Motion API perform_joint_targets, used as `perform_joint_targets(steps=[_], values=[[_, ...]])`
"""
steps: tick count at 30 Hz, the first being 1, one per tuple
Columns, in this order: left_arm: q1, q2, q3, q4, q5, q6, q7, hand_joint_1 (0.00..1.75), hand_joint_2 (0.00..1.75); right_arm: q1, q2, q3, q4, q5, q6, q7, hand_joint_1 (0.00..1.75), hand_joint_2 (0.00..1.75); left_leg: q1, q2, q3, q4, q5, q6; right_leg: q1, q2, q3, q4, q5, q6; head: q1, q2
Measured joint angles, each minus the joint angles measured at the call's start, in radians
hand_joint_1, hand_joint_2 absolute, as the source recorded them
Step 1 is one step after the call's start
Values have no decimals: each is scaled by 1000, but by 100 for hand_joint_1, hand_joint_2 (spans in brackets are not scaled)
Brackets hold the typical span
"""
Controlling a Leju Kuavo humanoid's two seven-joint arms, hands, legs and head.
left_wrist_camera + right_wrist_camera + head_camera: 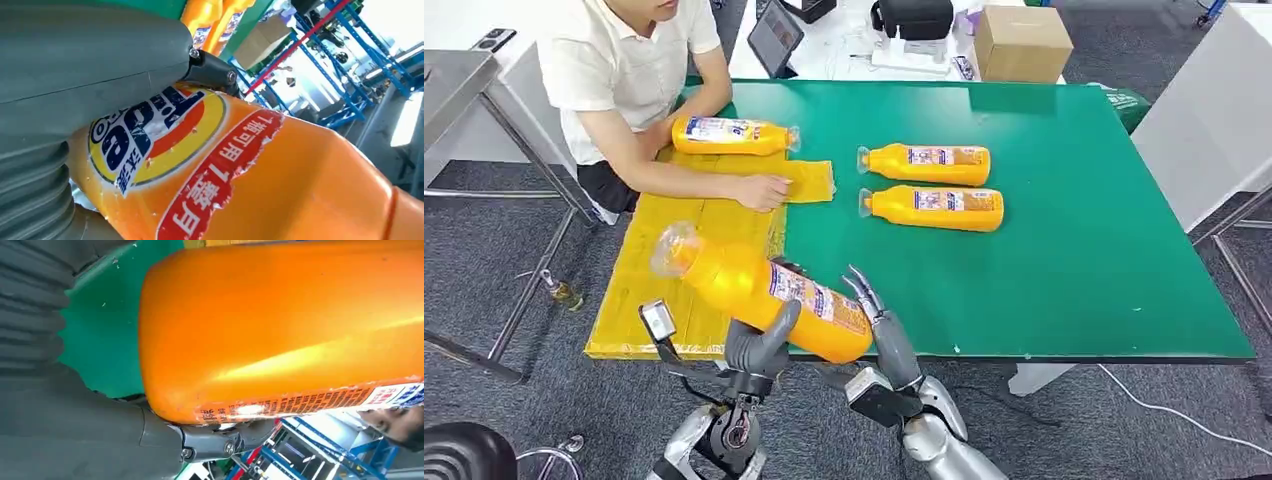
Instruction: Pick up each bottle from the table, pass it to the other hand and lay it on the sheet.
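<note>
- The head view looks forward and down from high on the robot, taking in the whole green tabletop point(1084, 250) and the floor around it.
- The left wrist view sits right against the held bottle point(260, 175), its label large; blue racks point(350, 75) lie beyond.
- The right wrist view is as close, at the same bottle's base end, over the green tabletop.
- All three views share that bottle.

The left robot hand point(75, 100) grips an orange bottle point(280, 185); blue racks point(350, 75) stand behind.
</note>
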Motion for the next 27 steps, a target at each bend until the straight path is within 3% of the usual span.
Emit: perform_joint_targets(steps=[6, 11, 15, 19, 27], values=[[7, 0, 24, -17, -47, 73, -13, 175, 175, 3, 0, 8, 6, 3, -10, 3, 0, 0, 0, 0, 0, 0, 0, 0, 0, 0, 0, 0, 0, 0, 0, 0], [-21, 6, 37, -16, -233, 269, -47, 175, 175, 47, 14, -29, 24, 25, -177, 10, 0, 0, 0, -1, -1, 0, 0, 0, 0, 0, 0, 0, 0, 0, 0, 0], [-32, 38, 56, 1, -446, 476, -68, 175, 175, 120, 115, -289, -107, 250, -275, 11, 0, 0, 0, -1, -1, 0, 0, 0, 0, 0, -1, 0, 0, 0, 0, 0], [-45, 64, 63, 27, -542, 519, -83, 175, 175, 143, 199, -533, -277, 253, -285, 12, 0, 0, 1, -2, -1, 0, 1, 0, 0, -2, 0, 0, 0, 0, 1, 0], [-72, 85, 73, 64, -680, 590, -55, 175, 175, 184, 283, -796, -586, 271, -285, 12, 0, 0, -1, -2, -1, 0, 1, 0, -2, -2, 0, 0, 0, 0, 1, 0]])
